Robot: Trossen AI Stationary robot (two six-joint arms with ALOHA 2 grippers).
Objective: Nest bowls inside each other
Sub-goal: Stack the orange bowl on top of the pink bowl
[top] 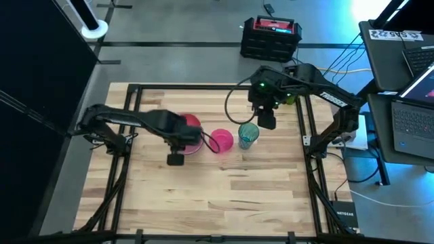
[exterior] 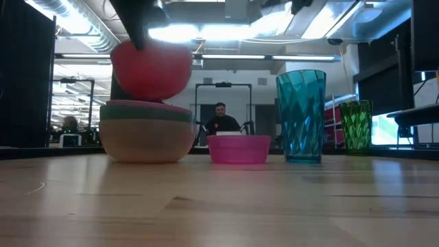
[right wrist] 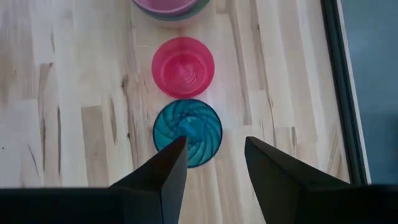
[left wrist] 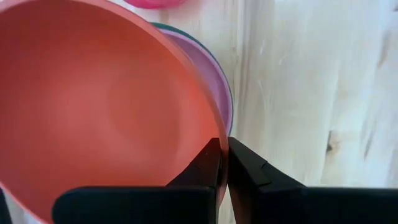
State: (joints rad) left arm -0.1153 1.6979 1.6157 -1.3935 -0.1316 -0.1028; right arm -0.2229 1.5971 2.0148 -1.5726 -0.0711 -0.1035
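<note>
My left gripper (top: 180,144) is shut on a coral pink bowl (exterior: 151,68) and holds it in the air just over a stack of nested bowls (exterior: 147,134). The stack shows a large beige bowl outside, with a green rim and a pale pink rim (left wrist: 221,81) inside it, and rests on its base on the table. A small magenta bowl (top: 222,140) stands beside the stack, toward the table's right. My right gripper (right wrist: 214,162) hangs open above the tall teal cup (right wrist: 188,132) and touches nothing. My left gripper pinches the coral bowl's rim (left wrist: 219,140), one finger inside the bowl and one outside. The fingers come from above, pointing down. The bowl is lifted clear, open side up, right above the stack.
A green faceted cup (exterior: 355,125) stands at the far right behind the teal cup (exterior: 300,116). Black frame rails (top: 303,122) border the wooden table. Bare wood lies across the near half (top: 224,190). A person (exterior: 221,118) sits in the room beyond.
</note>
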